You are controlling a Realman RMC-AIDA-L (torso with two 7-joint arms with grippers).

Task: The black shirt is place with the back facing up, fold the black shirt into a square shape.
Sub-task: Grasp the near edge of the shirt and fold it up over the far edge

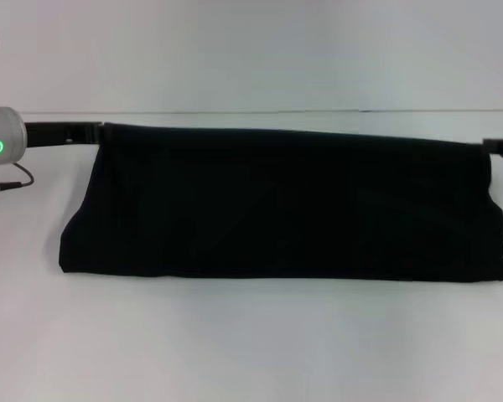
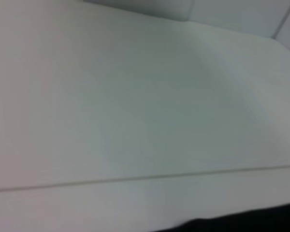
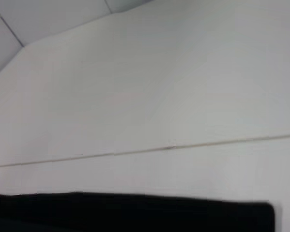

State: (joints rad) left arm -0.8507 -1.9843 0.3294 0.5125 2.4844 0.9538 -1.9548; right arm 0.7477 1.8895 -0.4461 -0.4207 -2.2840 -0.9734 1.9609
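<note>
Plain matte black fabric shirt (image 1: 285, 205) hangs taut btwn left gripper (image 1: 99, 132) & right gripper (image 1: 486, 146) — each pinching a top corner, bottom edge resting on smooth white table (image 1: 251, 343).

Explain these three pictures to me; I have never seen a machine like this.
This is a two-armed robot folding clothes. The wide picture comes from a camera on its head, looking down at a white table. The other two come from cameras on its wrists, so they show mostly table and a dark strip of cloth. The big dark shape is a black shirt. The left gripper and the right gripper sit at its two upper corners, with the top edge stretched straight between them and the lower part resting on the table.
</note>
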